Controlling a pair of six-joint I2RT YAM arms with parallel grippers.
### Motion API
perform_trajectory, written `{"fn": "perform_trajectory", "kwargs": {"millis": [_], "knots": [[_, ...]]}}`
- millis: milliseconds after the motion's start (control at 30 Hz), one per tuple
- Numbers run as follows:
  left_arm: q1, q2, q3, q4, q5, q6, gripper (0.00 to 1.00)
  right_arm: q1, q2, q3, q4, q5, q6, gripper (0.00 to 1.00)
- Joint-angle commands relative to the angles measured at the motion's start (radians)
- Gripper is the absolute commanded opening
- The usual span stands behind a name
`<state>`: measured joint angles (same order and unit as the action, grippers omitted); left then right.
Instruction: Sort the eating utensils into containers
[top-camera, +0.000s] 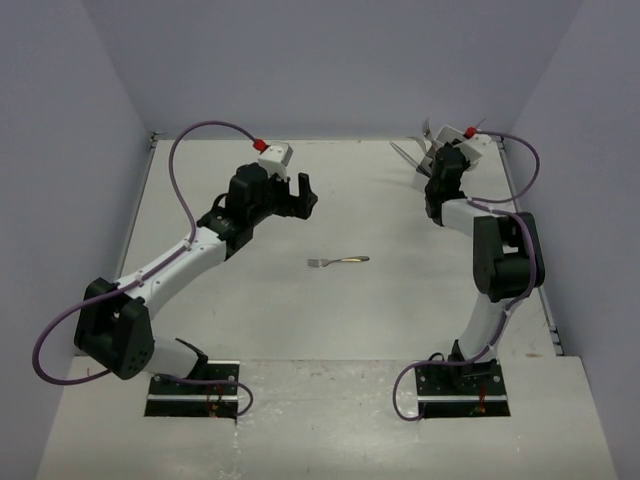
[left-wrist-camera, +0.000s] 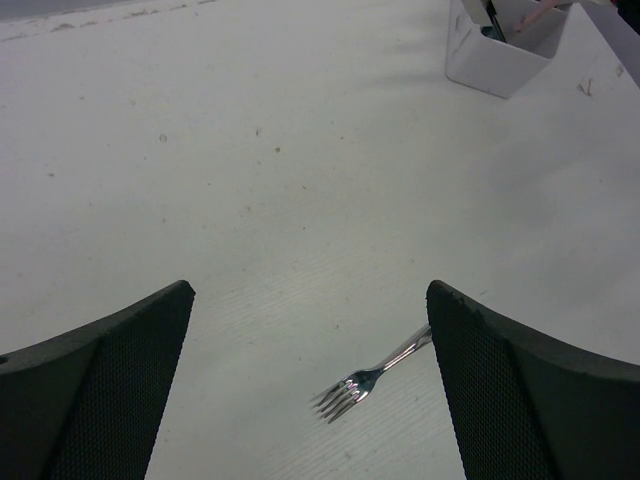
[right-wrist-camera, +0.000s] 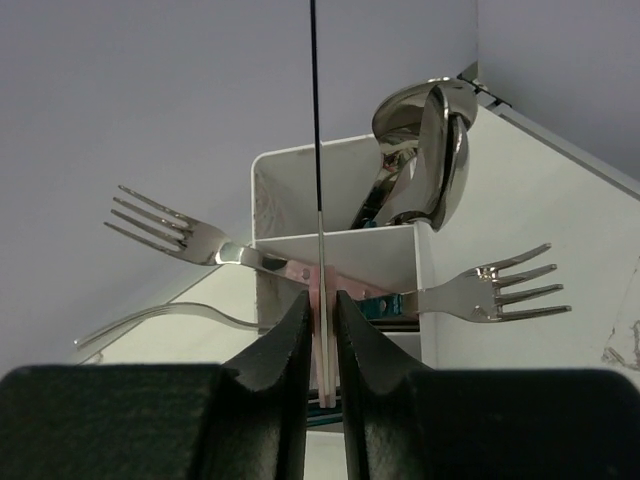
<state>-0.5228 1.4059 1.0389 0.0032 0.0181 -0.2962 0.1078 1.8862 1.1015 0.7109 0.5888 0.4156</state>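
One fork (top-camera: 338, 261) lies loose on the table (top-camera: 400, 320) near the wide-open left gripper (left-wrist-camera: 310, 290); the right gripper (right-wrist-camera: 322, 300) sets narrow jaws about a slim upright utensil (right-wrist-camera: 321, 250) at the white bin (right-wrist-camera: 340, 250), we cannot tell if gripped, and the crossed forks (right-wrist-camera: 175, 228) there may deflect it out

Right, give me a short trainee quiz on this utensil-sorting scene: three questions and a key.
1. True or false: the left gripper stands open and empty.
2. What colour is the handle of the slim utensil between the fingers of the right gripper, in front of the white bin?
3. The loose fork lies: A) in the left gripper; B) on the table, untouched; C) in the right gripper.
Key: 1 true; 2 pink; 3 B.
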Motion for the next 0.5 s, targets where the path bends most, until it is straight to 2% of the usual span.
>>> {"fn": "perform_trajectory", "kwargs": {"millis": [0,33,267,467], "knots": [[0.009,-0.033,0.010,-0.002,-0.012,-0.006,1.00,0.013,0.022,0.112,-0.128,0.066,-0.011,0.16],[0.009,-0.041,0.003,-0.002,-0.012,-0.007,1.00,0.016,0.036,0.130,-0.167,0.083,-0.012,0.18],[0.012,-0.076,-0.020,-0.002,-0.066,-0.006,1.00,0.032,0.019,0.093,-0.110,0.129,-0.028,0.21],[0.015,-0.088,-0.025,-0.037,-0.072,0.003,1.00,0.055,0.007,0.032,0.018,0.115,-0.106,0.23]]}}
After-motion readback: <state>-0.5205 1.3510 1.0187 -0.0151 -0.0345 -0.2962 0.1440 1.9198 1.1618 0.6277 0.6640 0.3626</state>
